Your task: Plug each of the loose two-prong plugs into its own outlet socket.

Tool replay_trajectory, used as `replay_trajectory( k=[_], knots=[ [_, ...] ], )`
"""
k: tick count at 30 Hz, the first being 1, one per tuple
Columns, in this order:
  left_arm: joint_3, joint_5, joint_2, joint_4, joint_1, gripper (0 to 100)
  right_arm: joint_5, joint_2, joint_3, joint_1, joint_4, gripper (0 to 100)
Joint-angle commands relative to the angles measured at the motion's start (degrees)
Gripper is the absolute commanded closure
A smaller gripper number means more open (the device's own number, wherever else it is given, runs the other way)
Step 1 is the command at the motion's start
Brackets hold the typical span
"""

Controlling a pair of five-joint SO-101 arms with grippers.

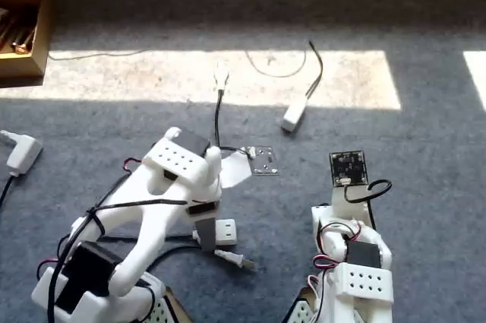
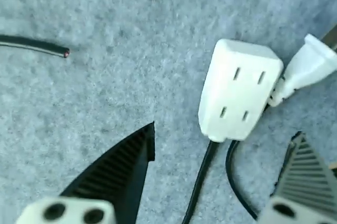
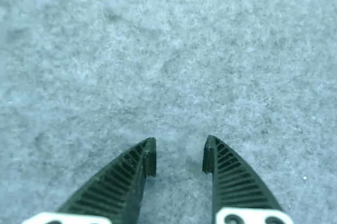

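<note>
A white outlet block (image 2: 239,92) with two pairs of slots lies face up on the grey carpet, its black cord trailing off. A white two-prong plug (image 2: 310,68) lies against its side, not in any slot. My left gripper (image 2: 224,142) is open just beside the block, one finger on each side of the cord. In the high view the block (image 1: 225,232) sits beside the left gripper (image 1: 206,233), with a loose plug (image 1: 241,262) close by. My right gripper (image 3: 179,155) stands open over bare carpet, holding nothing.
Another white plug block (image 1: 292,118) on a black cord lies in the sunlit strip, with a small white plug (image 1: 220,76) farther back. A white adapter (image 1: 23,152) is at the left edge, a wooden box (image 1: 26,30) at the back left. A cut cable end (image 2: 66,52) lies nearby.
</note>
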Motion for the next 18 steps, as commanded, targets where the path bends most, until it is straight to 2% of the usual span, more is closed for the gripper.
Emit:
replay_trajectory(
  k=[1, 3, 6, 10, 15, 18],
  knots=[
    [2.77, 3.96, -0.40, -7.38, 5.58, 62, -0.18, -0.66, 1.19, -0.57, -1.01, 83.9],
    [4.26, 4.22, -0.31, -9.67, 8.04, 62, -0.18, -0.66, 1.19, -0.57, -0.92, 83.9],
    [4.62, 4.04, -0.31, -10.90, 8.13, 62, -0.18, -0.66, 1.19, -0.57, -0.92, 83.9],
    [5.14, 0.09, -0.22, -10.90, 4.18, 62, -0.18, -0.66, 1.19, -0.40, -0.84, 83.9],
    [5.85, -3.96, -0.22, -11.08, -0.31, 70, 1.76, -0.66, 1.19, -0.40, -0.84, 83.9],
    [5.49, -6.15, -0.22, -11.08, -2.51, 70, 1.85, -0.66, 1.19, -0.40, -0.84, 83.9]
  ],
)
